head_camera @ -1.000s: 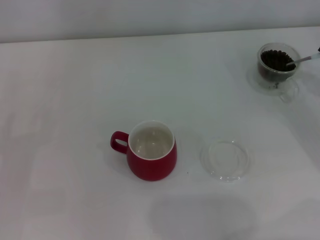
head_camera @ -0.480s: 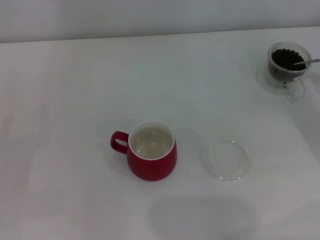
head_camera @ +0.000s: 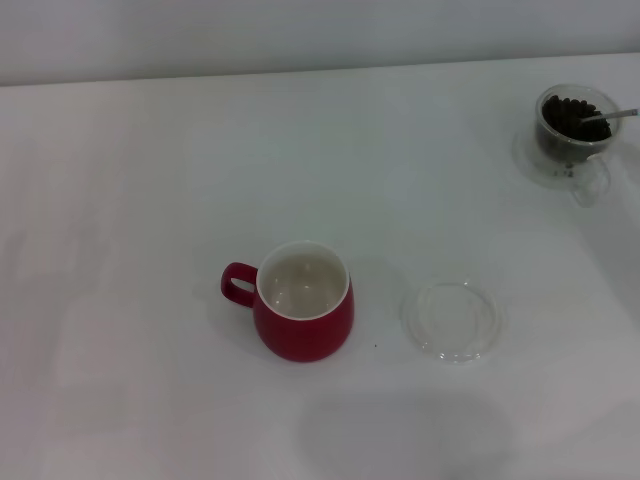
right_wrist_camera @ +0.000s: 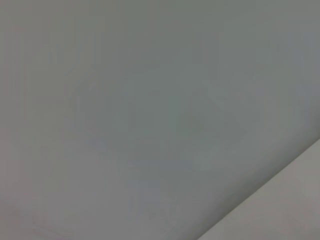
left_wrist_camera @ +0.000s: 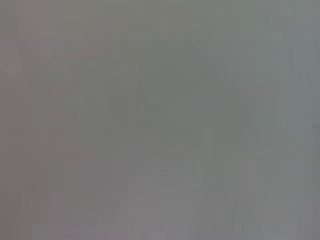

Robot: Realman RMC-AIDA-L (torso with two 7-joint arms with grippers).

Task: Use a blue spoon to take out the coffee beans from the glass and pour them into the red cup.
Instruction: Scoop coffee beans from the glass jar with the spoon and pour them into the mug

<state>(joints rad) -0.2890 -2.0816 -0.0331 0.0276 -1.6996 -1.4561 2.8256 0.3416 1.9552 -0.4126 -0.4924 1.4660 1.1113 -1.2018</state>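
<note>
In the head view the red cup (head_camera: 303,303) stands upright near the middle of the white table, white inside showing, handle to the left. At the far right stands the glass (head_camera: 573,133), holding dark coffee beans (head_camera: 572,115). The metal neck of the spoon (head_camera: 612,115) rests in the beans and runs off the right edge; its blue handle is out of view. Neither gripper shows in any view. The left wrist view shows only a plain grey surface; the right also shows a slanting edge with a paler surface beyond.
A flat clear glass saucer (head_camera: 452,320) lies on the table (head_camera: 150,200) just right of the red cup. The table's far edge meets a pale wall along the top of the head view.
The glass with the beans and spoon has shifted to the right and slightly away over the last second, then settled. The red cup and the saucer have stayed put.
</note>
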